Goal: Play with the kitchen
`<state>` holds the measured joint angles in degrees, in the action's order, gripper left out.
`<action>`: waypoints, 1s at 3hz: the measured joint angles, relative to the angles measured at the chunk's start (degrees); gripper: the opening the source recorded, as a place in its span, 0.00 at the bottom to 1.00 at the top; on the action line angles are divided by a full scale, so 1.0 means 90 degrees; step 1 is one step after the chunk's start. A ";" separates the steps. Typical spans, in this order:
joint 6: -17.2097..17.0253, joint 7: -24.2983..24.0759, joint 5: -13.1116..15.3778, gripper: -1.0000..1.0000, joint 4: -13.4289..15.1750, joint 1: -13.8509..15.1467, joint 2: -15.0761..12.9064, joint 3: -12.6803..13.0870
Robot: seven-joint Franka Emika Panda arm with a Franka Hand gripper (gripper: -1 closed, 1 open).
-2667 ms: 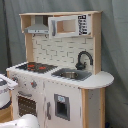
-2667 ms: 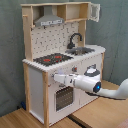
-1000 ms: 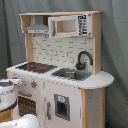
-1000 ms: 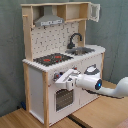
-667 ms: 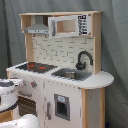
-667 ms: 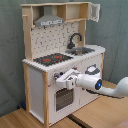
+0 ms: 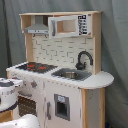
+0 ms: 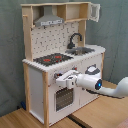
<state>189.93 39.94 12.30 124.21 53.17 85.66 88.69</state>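
The kitchen [image 7: 65, 95] [image 8: 37, 85] is a tall white and light-wood toy. It has a red-ringed black hob [image 7: 37, 66] [image 8: 52, 59], a sink [image 7: 70, 75] [image 8: 81, 50], a black faucet [image 7: 83, 59] [image 8: 75, 39] and a grey hood [image 7: 37, 28] [image 8: 50, 21]. In the second exterior view my gripper [image 8: 62, 79] is at the knob panel just above the oven door [image 8: 62, 98], and whether it touches the panel does not show. In the first exterior view only my white wrist [image 7: 7, 92] shows, at the lower left by the oven side.
The kitchen stands on a wooden table [image 8: 102, 112] with a seam between two tops. A grey curtain [image 8: 115, 35] hangs behind. My white arm [image 8: 117, 90] reaches in from the second exterior view's right. An upper cabinet door [image 8: 93, 11] stands open.
My wrist has stayed at about the same height against the kitchen front since 2.7 s ago, and the gripper has stayed at the knob panel. The kitchen has not moved.
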 joint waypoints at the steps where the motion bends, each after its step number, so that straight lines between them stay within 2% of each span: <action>1: -0.0024 -0.0732 -0.0001 0.00 0.0000 -0.0005 -0.0001 0.0008; 3: -0.0059 -0.2074 -0.0003 0.00 -0.0001 -0.0013 -0.0055 0.0043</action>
<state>189.40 21.28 12.27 124.20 53.05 85.17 89.08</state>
